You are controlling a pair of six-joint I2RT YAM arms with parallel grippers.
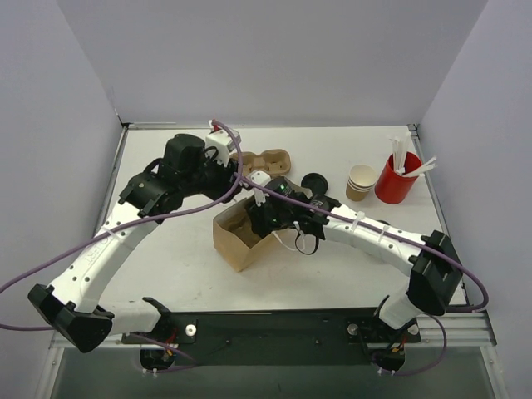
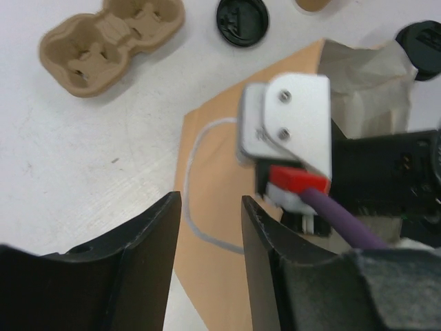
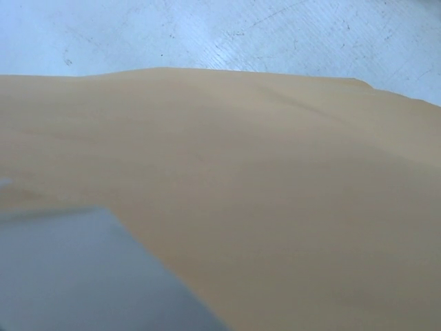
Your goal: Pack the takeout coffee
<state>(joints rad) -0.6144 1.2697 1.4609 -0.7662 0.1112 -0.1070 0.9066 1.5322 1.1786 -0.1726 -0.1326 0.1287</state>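
My left pincer (image 2: 210, 200) hangs released above the paper bag (image 2: 220, 165) at the middle of the bench (image 1: 183, 258). Whether my right pincer (image 1: 270, 208) grips the bag, I cannot tell. The black lid (image 2: 241, 21) lies toward the far edge.

No legible text, label, brand, number or sign in any view. Only faint raised relief on the black lid (image 2: 241, 21), too blurred to make out.
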